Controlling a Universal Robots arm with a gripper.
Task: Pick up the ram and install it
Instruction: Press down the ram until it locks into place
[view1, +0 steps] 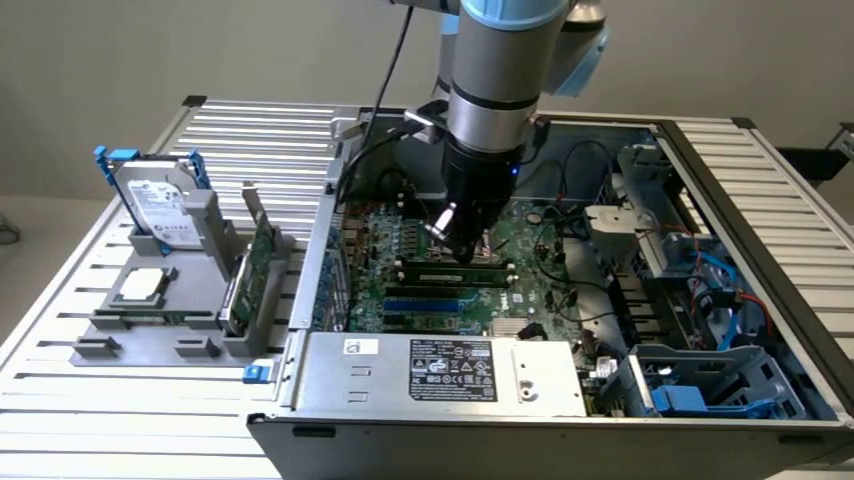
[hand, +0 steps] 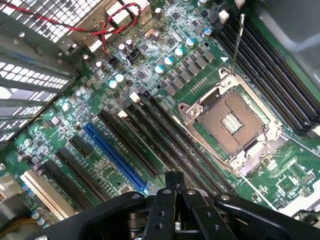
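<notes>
**Inspector:** State of the tool?

**Assistant:** The gripper is clenched; in the wrist view its fingers meet with nothing visible between them; it stands low inside the open case, over the motherboard.

**Inspector:** Location of the ram?

**Assistant:** In the exterior view the ram lies lengthwise in the memory slots, at six o'clock of the fingertips and just beside them; contact and full seating cannot be told.

**Inspector:** Surroundings?

**Assistant:** The CPU socket is open and bare; a blue slot runs parallel to the black ones; at nine o'clock of the case a grey rack carries a hard drive and an upright expansion card; the power supply sits at six o'clock.
</notes>
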